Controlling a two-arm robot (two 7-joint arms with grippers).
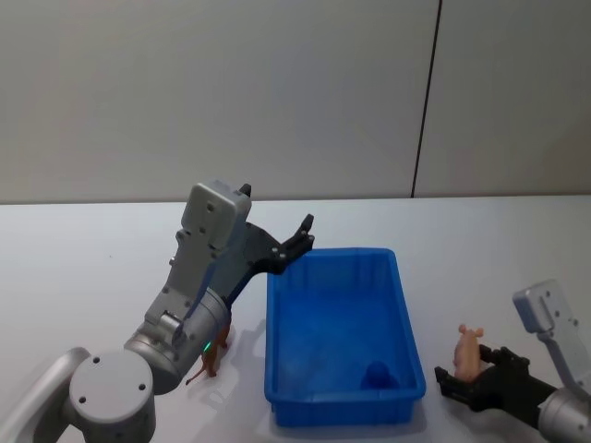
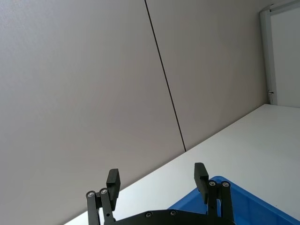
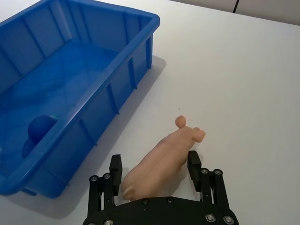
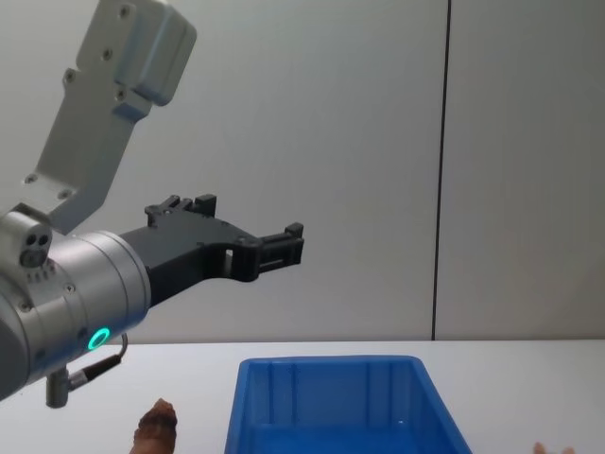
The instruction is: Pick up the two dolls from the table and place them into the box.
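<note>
Left gripper (image 1: 302,233): spread, empty, raised over the far-left corner of the box (image 1: 342,411); probably kept clear.
Right gripper (image 3: 154,159): right of box, low, jaws spread either side of pink doll (image 1: 469,349), not pinching; lined up to grab.
Brown doll (image 1: 216,356): on table (image 1: 92,268) just left of box, untouched.
Box: no doll inside.
</note>
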